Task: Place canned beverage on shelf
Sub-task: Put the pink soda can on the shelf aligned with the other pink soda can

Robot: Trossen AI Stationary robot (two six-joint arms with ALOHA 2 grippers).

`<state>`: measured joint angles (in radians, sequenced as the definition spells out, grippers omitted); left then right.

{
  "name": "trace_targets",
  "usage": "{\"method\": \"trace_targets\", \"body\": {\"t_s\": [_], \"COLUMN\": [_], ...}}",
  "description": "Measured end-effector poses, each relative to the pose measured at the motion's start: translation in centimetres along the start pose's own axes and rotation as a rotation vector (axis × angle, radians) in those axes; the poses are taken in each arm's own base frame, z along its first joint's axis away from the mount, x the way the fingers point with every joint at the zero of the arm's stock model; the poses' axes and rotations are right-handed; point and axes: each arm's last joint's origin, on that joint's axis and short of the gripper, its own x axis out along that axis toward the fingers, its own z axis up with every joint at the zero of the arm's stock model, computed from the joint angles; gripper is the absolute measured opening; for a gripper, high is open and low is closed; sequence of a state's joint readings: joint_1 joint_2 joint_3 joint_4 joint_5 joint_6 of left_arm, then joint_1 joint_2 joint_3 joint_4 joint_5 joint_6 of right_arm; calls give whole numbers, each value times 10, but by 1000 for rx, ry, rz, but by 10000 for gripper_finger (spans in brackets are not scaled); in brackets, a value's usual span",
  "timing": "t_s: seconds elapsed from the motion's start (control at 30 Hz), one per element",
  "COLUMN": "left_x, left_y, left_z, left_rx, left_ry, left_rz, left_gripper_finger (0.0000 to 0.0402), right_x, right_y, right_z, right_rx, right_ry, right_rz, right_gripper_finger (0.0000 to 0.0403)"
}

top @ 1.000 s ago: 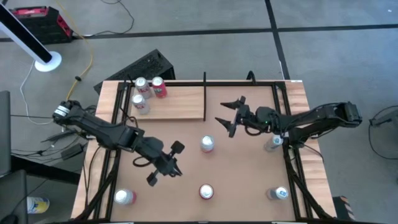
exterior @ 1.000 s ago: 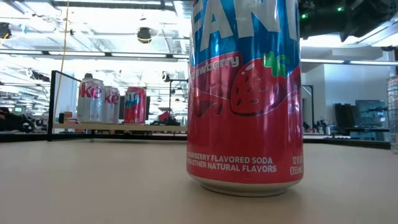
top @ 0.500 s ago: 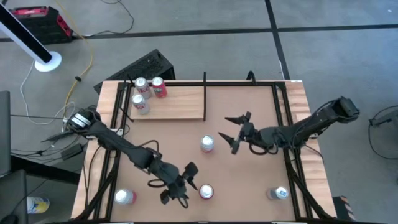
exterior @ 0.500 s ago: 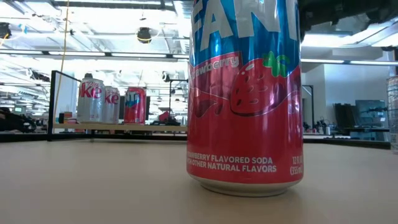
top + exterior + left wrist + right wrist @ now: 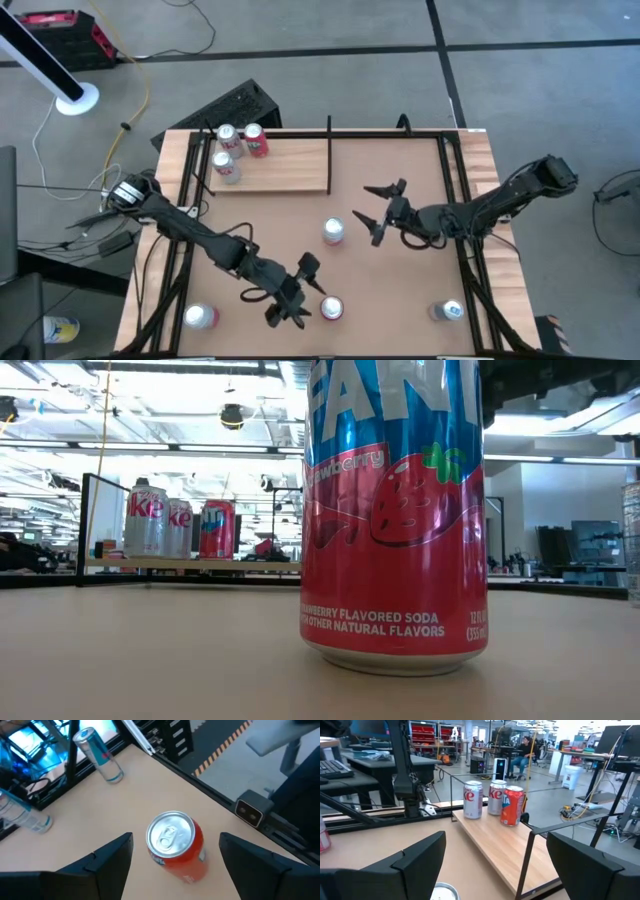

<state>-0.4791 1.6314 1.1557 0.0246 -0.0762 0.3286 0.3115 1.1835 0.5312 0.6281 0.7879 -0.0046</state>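
The left gripper (image 5: 172,857) hangs over the red strawberry soda can with a silver lid (image 5: 176,845), fingers partly open; the can stands upright on the brown tabletop (image 5: 400,290) between the jaws, touching neither. The right gripper (image 5: 378,212), wide open, sits just beside a silver-topped can (image 5: 333,232). The pale wooden plank shelf (image 5: 290,165) lies well beyond, carrying three cans (image 5: 493,799).

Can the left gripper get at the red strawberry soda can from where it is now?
Probably yes: the left gripper is open beside the red can, and in the wrist view nothing lies between its fingers and the can.
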Motion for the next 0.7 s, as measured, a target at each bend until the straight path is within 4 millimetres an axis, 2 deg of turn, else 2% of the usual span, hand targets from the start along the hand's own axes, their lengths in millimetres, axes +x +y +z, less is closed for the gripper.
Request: {"method": "trace_targets", "body": {"t_s": [0.7], "left_x": [2], "left_y": [0], "left_z": [0], "left_rx": [-1], "left_ry": [-37], "left_rz": [-63], "left_gripper_finger": [284], "right_x": [11], "right_y": [-13], "right_z": [1], "right_rx": [-20], "right_ry": [-10], "right_rz": [-71], "right_gripper_finger": [370]}}
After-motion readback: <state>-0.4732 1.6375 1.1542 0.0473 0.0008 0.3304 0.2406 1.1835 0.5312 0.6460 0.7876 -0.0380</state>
